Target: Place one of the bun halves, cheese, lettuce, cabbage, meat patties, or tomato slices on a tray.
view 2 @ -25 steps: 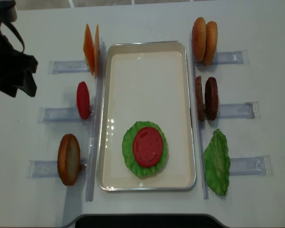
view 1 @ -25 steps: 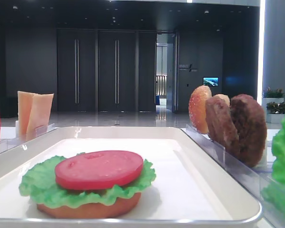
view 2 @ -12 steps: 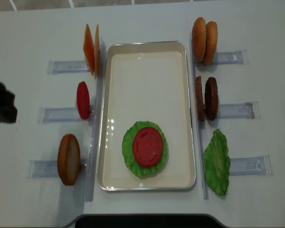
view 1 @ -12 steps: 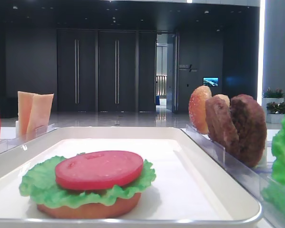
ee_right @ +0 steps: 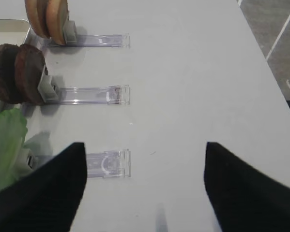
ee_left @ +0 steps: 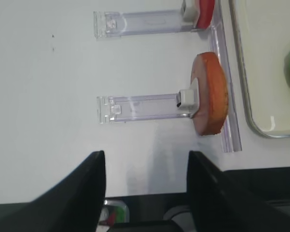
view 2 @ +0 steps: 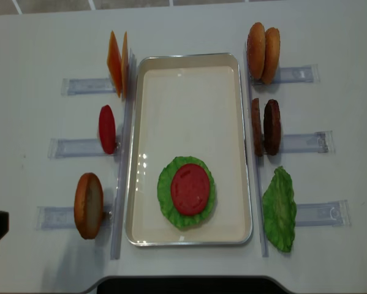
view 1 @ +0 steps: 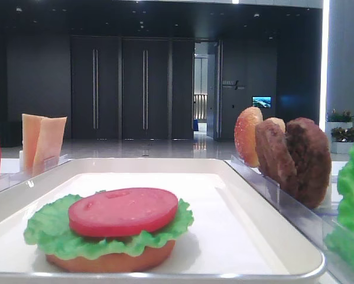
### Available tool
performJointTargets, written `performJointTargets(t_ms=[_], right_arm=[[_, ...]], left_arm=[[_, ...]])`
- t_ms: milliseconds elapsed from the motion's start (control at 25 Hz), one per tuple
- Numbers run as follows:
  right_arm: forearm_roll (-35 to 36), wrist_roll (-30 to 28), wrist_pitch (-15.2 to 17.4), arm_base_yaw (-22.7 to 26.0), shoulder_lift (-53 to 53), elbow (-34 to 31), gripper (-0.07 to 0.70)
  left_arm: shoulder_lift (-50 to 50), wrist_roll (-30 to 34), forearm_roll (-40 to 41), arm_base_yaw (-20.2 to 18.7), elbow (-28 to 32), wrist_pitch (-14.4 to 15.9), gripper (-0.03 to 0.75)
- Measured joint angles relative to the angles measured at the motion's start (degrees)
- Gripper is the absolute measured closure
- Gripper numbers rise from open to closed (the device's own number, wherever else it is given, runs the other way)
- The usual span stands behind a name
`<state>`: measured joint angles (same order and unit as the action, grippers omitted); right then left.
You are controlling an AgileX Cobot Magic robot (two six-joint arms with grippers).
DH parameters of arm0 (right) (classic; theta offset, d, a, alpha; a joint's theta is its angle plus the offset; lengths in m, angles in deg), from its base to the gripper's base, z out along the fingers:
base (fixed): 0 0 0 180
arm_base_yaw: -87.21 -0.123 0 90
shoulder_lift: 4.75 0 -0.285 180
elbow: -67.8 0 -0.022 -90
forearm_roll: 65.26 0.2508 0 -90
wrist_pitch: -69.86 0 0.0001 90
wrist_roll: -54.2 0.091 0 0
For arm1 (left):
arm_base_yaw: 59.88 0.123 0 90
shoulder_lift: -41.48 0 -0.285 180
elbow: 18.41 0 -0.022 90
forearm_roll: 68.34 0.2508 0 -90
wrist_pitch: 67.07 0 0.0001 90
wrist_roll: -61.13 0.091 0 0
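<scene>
White tabletop [view 2: 189,27], matte; dark hall with tall doors [view 1: 120,89] behind. Tray [view 2: 189,60] at centre: bun half [view 1: 111,260], lettuce [view 2: 165,184], tomato slice [view 2: 190,188] stacked toward 6 o'clock. Left gripper [ee_left: 147,166] wide, holding nothing; right gripper [ee_right: 145,159] likewise wide.

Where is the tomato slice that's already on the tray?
Overhead, the tomato slice lies on the lettuce at the near end of the tray.
</scene>
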<state>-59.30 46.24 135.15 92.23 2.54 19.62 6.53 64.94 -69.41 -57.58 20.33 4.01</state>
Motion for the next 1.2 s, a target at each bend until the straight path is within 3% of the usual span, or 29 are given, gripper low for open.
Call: performJointTargets(t_ms=[320, 640, 880, 1040, 1200], right_arm=[[0.0, 0.0, 0.0, 0.0, 0.0, 0.0, 0.145], [0.0, 0.0, 0.0, 0.0, 0.0, 0.0, 0.145], [0.0, 0.0, 0.0, 0.0, 0.0, 0.0, 0.145], [0.0, 0.0, 0.0, 0.0, 0.0, 0.0, 0.145], [0.0, 0.0, 0.0, 0.0, 0.0, 0.0, 0.145]], left_arm=[[17.4, 0.0, -0.2, 0.0, 2.5, 0.0, 0.304], [27.4, 0.8, -0.2, 0.0, 2.8, -0.5, 0.304], [28.2, 1.9, -0.2, 0.0, 8.6, -1.4, 0.304], [28.2, 3.2, -1.0, 0.0, 10.8, -5.6, 0.304], [28.2, 3.2, -1.0, 0.0, 11.1, -6.8, 0.305]])
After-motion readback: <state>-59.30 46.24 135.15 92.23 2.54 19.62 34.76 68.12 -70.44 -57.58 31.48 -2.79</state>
